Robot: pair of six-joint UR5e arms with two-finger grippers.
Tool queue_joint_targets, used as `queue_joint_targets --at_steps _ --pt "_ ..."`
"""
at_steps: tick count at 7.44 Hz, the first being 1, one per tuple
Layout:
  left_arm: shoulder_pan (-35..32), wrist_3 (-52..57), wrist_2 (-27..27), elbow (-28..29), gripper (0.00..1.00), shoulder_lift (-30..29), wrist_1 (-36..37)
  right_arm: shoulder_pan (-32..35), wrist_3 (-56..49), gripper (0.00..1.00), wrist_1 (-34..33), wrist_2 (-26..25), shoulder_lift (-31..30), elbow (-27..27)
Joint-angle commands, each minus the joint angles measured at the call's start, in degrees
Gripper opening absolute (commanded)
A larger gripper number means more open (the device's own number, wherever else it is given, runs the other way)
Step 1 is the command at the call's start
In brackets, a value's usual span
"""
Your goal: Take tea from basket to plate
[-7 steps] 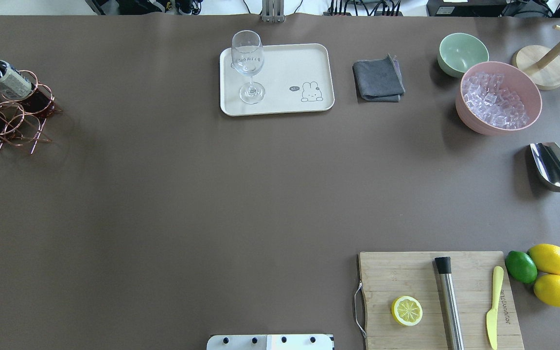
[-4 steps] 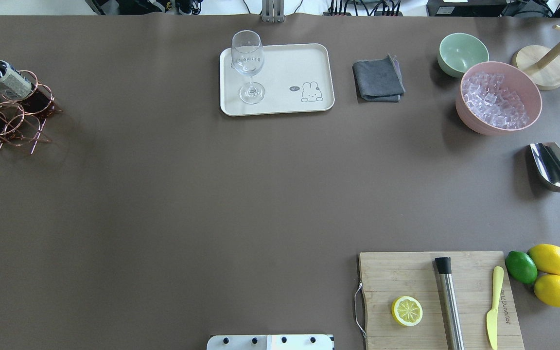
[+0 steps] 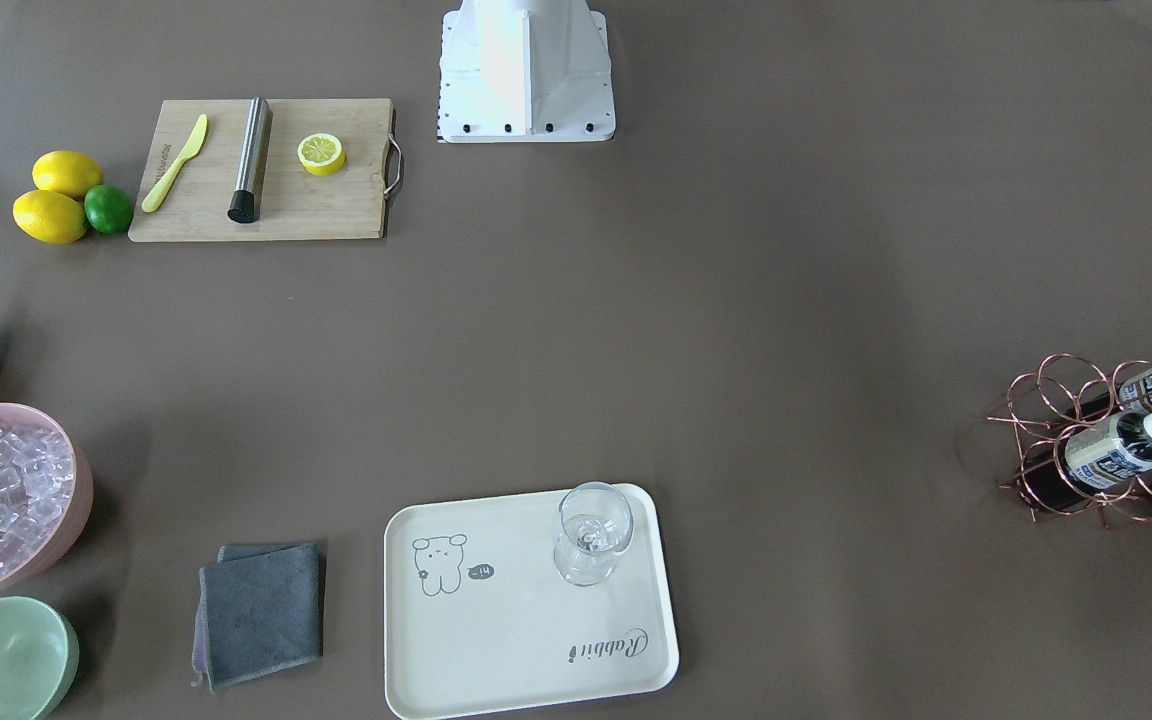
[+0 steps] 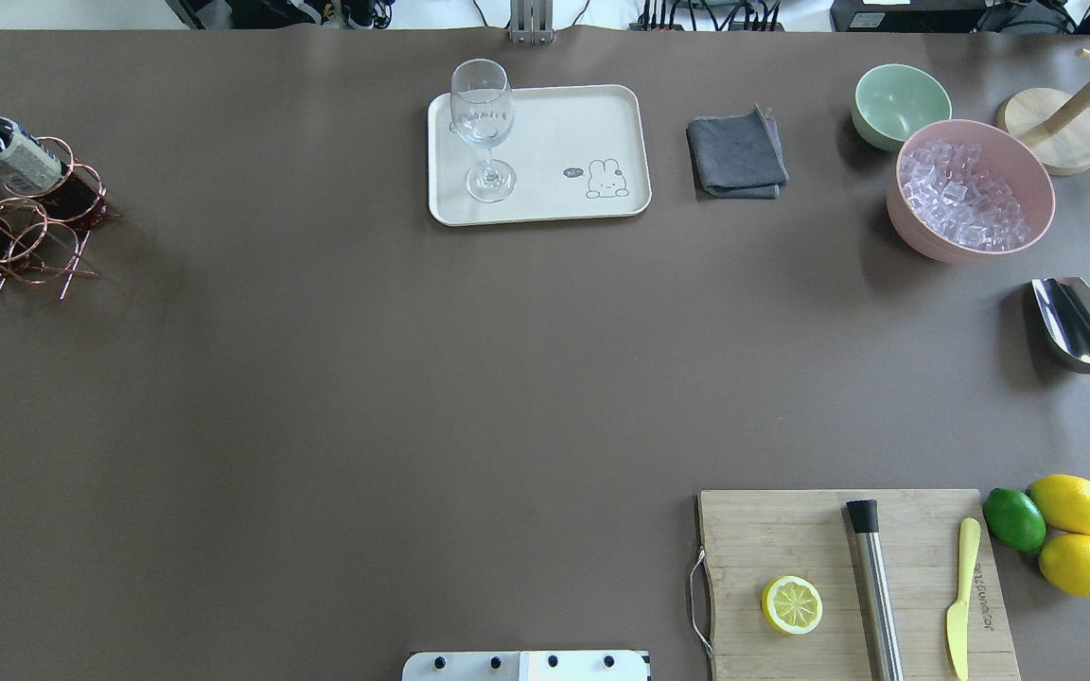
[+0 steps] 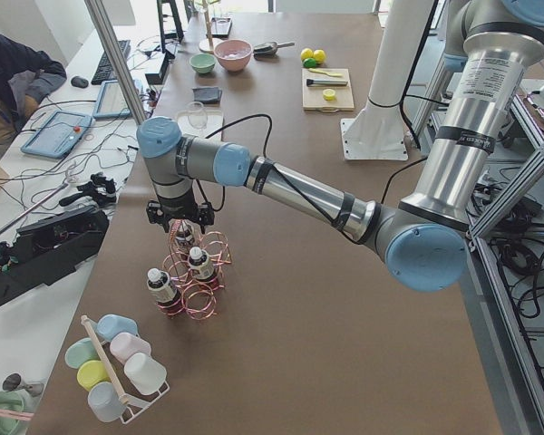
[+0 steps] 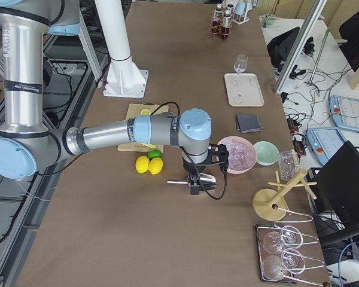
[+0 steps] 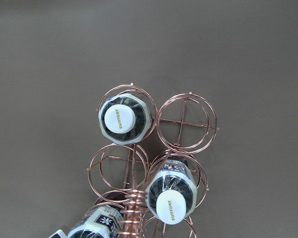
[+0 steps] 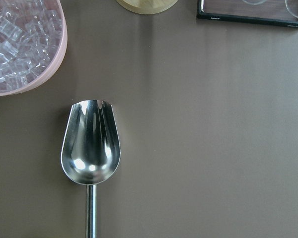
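Three tea bottles stand in the copper wire basket [image 7: 187, 124]. In the left wrist view I look straight down on two white caps, one tea [image 7: 124, 119] and another [image 7: 170, 196], and the third [image 7: 92, 225] is at the bottom edge. The basket [image 4: 29, 236] is at the table's far left edge. The cream plate [image 4: 564, 123] lies at the far middle with a stemmed glass [image 4: 482, 118] on it. My left gripper [image 5: 175, 217] hovers above the basket; it is open, but I cannot tell whether it is moving. My right gripper [image 6: 195, 182] hangs above a metal scoop [image 8: 91, 144]; it is open.
A grey cloth [image 4: 736, 154], a green bowl [image 4: 900, 102] and a pink bowl of ice [image 4: 971, 189] are right of the plate. A cutting board [image 4: 852, 582] with a lemon half, muddler and knife is near right. Lemons and a lime [image 4: 1013, 518] lie beside it.
The upper tea bottle in the basket has not moved. Nothing else has visibly moved.
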Motion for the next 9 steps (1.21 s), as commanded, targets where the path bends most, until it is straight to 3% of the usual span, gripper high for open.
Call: queue_joint_targets --at_steps 1,3,4,6,7,9 --pt "0.3 1.5 -0.1 1.8 0.92 0.4 -0.2 0.2 0.0 1.00 0.0 0.2 0.0 0.6" --pt "0.2 1.5 -0.1 1.8 0.83 0.1 -0.4 0.2 0.0 1.00 0.1 0.2 0.0 0.7" --pt "0.2 1.6 0.0 1.5 0.62 -0.1 -3.8 0.2 0.0 1.00 0.1 0.2 0.0 0.7" --pt "0.0 1.5 0.1 1.7 0.11 -0.1 -3.8 0.2 -0.1 1.00 0.1 0.2 0.0 0.8" --pt "-0.3 1.4 0.2 1.5 0.00 0.0 -3.7 0.2 -0.1 1.00 0.1 0.2 0.0 0.9" --pt "-0.5 1.4 0.3 1.6 0.00 0.2 -3.6 0.2 -0.1 1.00 0.1 0.2 0.1 1.2"
